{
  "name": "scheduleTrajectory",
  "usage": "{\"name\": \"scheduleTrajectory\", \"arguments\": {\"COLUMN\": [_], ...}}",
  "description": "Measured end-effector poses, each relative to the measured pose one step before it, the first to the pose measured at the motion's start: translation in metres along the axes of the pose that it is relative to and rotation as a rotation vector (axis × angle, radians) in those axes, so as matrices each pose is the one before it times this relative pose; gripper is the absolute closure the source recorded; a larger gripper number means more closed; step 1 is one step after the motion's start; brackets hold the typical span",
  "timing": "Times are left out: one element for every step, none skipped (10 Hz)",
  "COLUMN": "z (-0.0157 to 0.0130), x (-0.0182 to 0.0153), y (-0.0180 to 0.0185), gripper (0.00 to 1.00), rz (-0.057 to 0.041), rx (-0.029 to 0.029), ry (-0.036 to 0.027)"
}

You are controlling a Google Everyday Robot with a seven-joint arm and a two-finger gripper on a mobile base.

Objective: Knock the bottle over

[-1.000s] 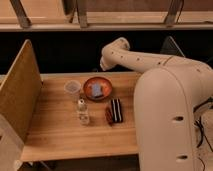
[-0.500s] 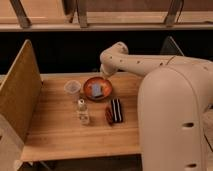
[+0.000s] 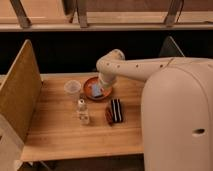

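Note:
The bottle is small, slim and clear with a white cap. It stands upright near the middle of the wooden table. My gripper is at the end of the white arm, well above the orange bowl. It is behind and to the right of the bottle and apart from it. The arm bends at an elbow above the bowl.
A short clear cup stands left of the bowl, behind the bottle. A blue thing lies in the bowl. A black packet and a brown item lie right of the bottle. A wooden partition walls the left side.
The arm has moved toward the camera and down, bringing the gripper from just behind the orange bowl to well above it. The bottle has not moved.

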Motion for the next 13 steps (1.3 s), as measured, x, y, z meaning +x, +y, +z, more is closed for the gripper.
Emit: {"name": "scheduleTrajectory", "arguments": {"z": [-0.00076,0.00008,-0.00009,0.00003,0.00000,0.00018,0.00060,0.00377,0.00728,0.00528,0.00450,0.00673,0.00446], "x": [0.01437,0.00920,-0.00033,-0.00004,-0.00001,-0.00005,0.00043,0.00628,0.01450,0.01275,0.01067,0.01471,0.00734], "y": [0.00537,0.00302,0.00037,0.00001,-0.00002,0.00024,0.00109,0.00585,0.01297,0.01336,0.00994,0.01463,0.00994], "gripper": [1.00,1.00,1.00,1.00,1.00,1.00,1.00,1.00,1.00,1.00,1.00,1.00,1.00], "rz": [-0.00547,-0.00646,-0.00067,-0.00046,-0.00067,-0.00181,-0.00387,-0.01626,-0.01954,-0.02233,-0.01379,-0.01638,-0.01117], "rx": [-0.00329,0.00092,-0.00034,0.00005,0.00006,0.00071,0.00093,0.00149,0.00494,0.00531,0.00008,-0.00540,-0.00673], "ry": [0.03838,0.02555,-0.00064,-0.00011,-0.00001,0.00051,0.00213,0.01378,0.02857,0.02226,0.01859,0.02599,0.01251]}}
